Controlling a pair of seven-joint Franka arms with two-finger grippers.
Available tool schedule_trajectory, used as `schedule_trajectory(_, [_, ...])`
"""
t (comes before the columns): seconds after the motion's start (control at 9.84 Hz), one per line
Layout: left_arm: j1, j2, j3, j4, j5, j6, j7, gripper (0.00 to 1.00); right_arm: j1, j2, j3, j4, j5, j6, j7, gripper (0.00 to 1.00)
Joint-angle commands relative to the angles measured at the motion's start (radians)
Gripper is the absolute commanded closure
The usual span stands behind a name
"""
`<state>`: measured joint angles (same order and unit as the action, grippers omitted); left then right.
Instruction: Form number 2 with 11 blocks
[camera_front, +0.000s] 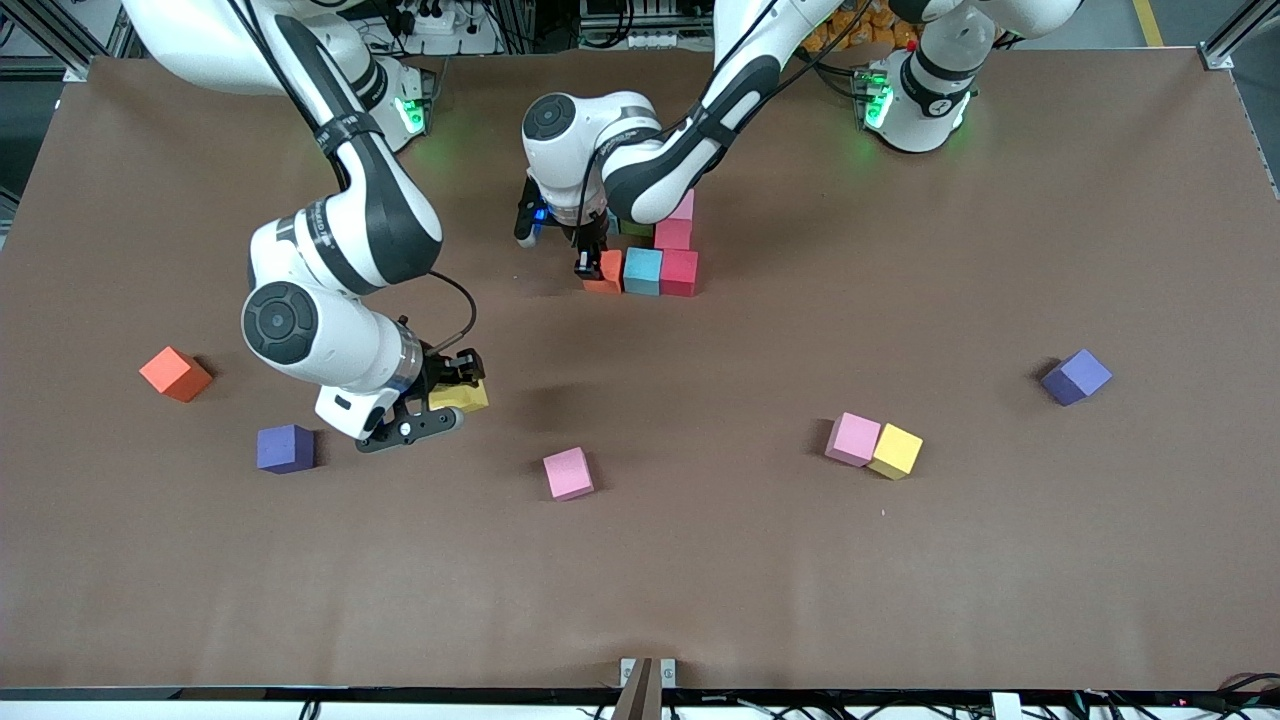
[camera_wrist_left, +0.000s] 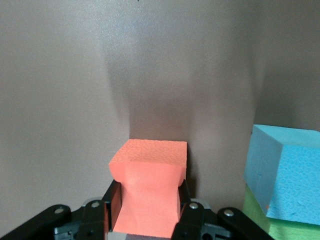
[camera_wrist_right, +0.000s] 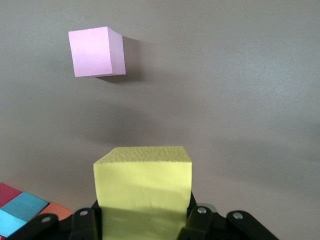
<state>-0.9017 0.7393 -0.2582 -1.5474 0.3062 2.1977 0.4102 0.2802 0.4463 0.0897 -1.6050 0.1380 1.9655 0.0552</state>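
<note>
Left tool (camera_front: 590, 262) clamped on orange block (camera_front: 606, 271), upper centre, touching light blue block (camera_front: 642, 270) in the partial number 2 (camera_front: 662, 262). Right tool (camera_front: 440, 400) clamped on yellow block (camera_front: 461, 396), centre-left. Risk: release nudges row askew. Worktop (camera_front: 700, 580) open in the lower frame.

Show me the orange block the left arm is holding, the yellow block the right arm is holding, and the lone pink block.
orange block (camera_wrist_left: 148, 195), left wrist view, top face
yellow block (camera_wrist_right: 145, 187), right wrist view, top face
lone pink block (camera_front: 568, 473), front view, top face
</note>
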Motion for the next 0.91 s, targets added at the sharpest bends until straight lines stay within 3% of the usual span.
schedule_trajectory(0.0, [-0.009, 0.028, 0.013, 0.013, 0.033, 0.007, -0.019, 0.58, 0.001, -0.015, -0.001, -0.004, 0.005, -0.005, 0.017, 0.95])
schedule_trajectory(0.1, [-0.011, 0.028, 0.013, 0.013, 0.022, 0.007, -0.037, 0.01, 0.001, -0.015, -0.001, -0.006, 0.005, -0.005, 0.023, 0.95])
schedule_trajectory(0.81, [-0.019, 0.000, 0.010, 0.021, -0.034, 0.002, -0.152, 0.00, 0.004, -0.015, 0.001, -0.010, 0.008, -0.002, 0.046, 0.94])
